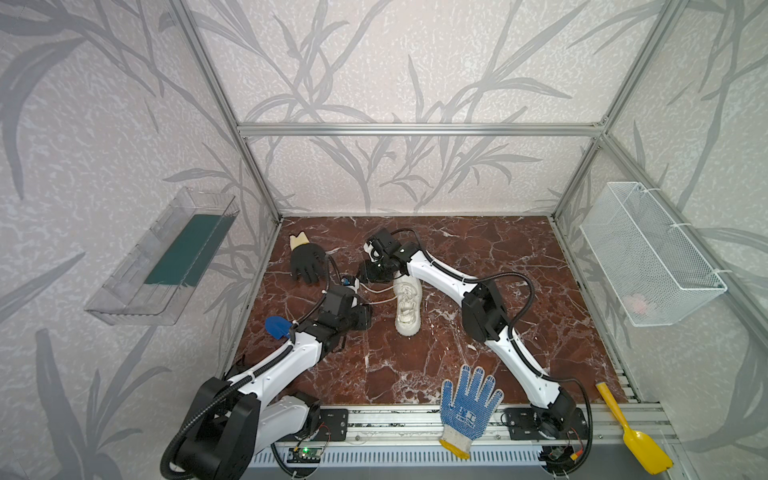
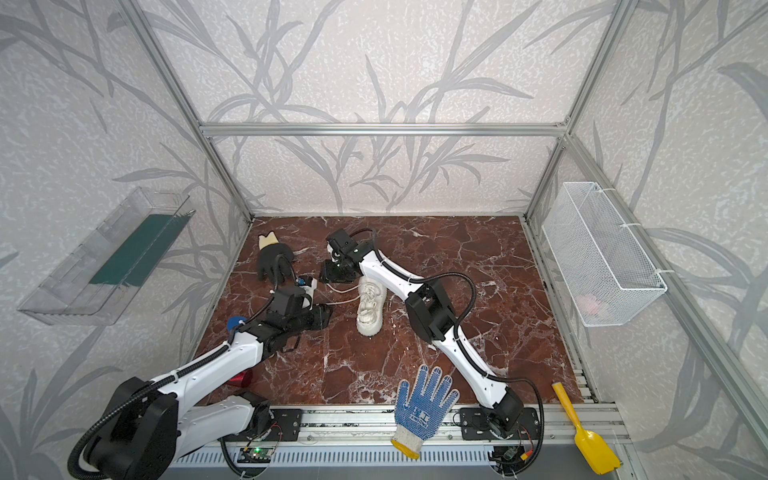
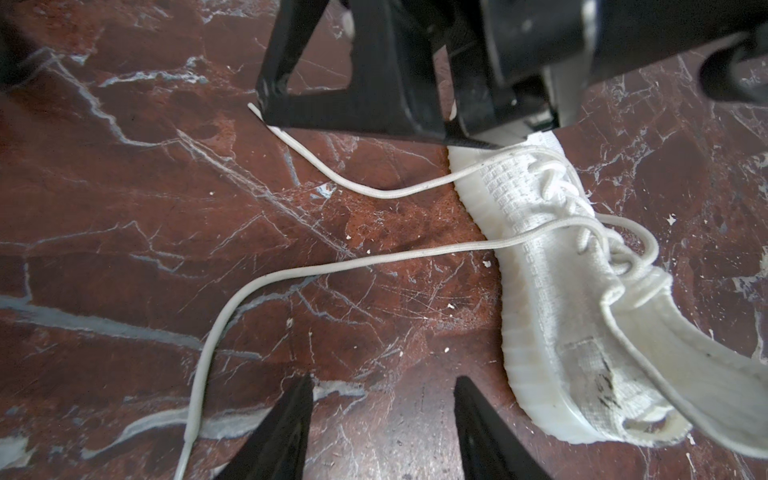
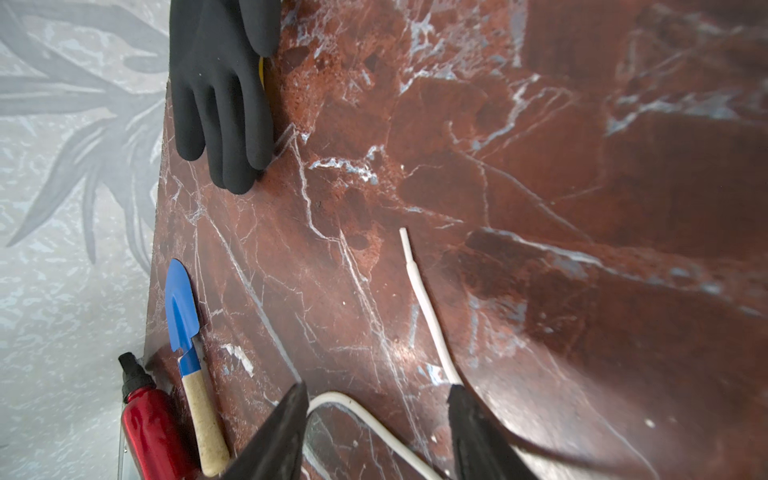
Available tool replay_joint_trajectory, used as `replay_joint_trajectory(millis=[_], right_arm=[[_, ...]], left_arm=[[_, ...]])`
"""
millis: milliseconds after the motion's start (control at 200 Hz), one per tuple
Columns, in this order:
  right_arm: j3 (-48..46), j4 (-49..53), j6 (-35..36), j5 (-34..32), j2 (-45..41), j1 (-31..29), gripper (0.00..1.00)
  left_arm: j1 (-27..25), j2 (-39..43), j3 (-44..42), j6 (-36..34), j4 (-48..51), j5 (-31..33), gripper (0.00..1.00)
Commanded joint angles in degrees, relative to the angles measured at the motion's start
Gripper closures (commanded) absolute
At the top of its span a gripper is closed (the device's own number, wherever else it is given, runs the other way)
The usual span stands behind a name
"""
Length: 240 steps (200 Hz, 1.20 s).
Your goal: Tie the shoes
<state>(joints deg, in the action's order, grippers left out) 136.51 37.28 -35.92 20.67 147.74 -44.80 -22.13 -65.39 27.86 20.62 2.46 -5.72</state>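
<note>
Marble tabletop (image 1: 478,249), untied sneaker (image 3: 552,266), right tool (image 4: 378,388) parted over lace (image 4: 424,299) (wrist view shows)

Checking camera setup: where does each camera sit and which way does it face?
Top views: high in front, looking down on the table; left arm, right arm show.
Left wrist: low, facing the sneaker past its own fingers; right fingers show too.
Right wrist: low, facing lace end and black glove past its fingers.
Shared: both wrist views show that lace.
</note>
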Motion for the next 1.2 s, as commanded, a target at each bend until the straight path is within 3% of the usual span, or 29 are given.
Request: replay_joint_trajectory(millis=[0,150,340,420,555,670,745,940,1045,1125,1195], right_arm=[[-4.2,-0.7,2.8,1.6,-8.7,2.0,0.45],[-14.9,-6.2,5.9,4.6,-18.3,4.7,0.45],[-29.1,-11.1,6.7,6.2,-30.1,9.5,0.45],[-33.4,-10.7,7.5,6.7,-34.4,11.8,0.44],[-40.9,-10.3,9.6,6.9,-41.6,15.6,0.44],[-47.5,-12.3,10.2,7.1,-46.8,18.7,0.45],[-50.6,-13.4,9.9,7.6,-49.1,20.6,0.45],[-55.2,-14.3,10.8,9.2,-53.7,24.5,0.44],[-55.7,-13.6,11.6,11.0,-54.3,26.1,0.45],[-56.9,-13.5,12.1,11.4,-55.3,26.9,0.45],[-58.0,-14.2,12.0,11.9,-56.1,27.5,0.45]], left_arm=[[-0.1,-1.5,-0.1,-5.0,-3.5,-4.9,0.42],[-0.2,-4.0,-2.1,-12.9,-11.9,-13.4,0.43],[-0.2,-6.4,-6.9,-18.1,-25.7,-12.1,0.42],[-0.2,-8.1,-6.4,-19.7,-26.6,-16.2,0.42],[-0.2,-10.0,-2.1,-19.4,-18.9,-17.5,0.43],[-0.2,-12.6,-2.1,-16.9,-22.8,-15.5,0.43],[0.0,-14.2,-1.6,-10.7,-24.3,-11.4,0.42],[0.2,-14.3,4.0,-12.7,-14.2,-14.8,0.43],[0.2,-10.0,10.7,-17.4,1.8,-14.9,0.43],[0.2,-7.4,15.3,-25.9,10.5,-16.8,0.43],[0.2,-6.3,18.0,-29.9,15.8,-12.4,0.43]])
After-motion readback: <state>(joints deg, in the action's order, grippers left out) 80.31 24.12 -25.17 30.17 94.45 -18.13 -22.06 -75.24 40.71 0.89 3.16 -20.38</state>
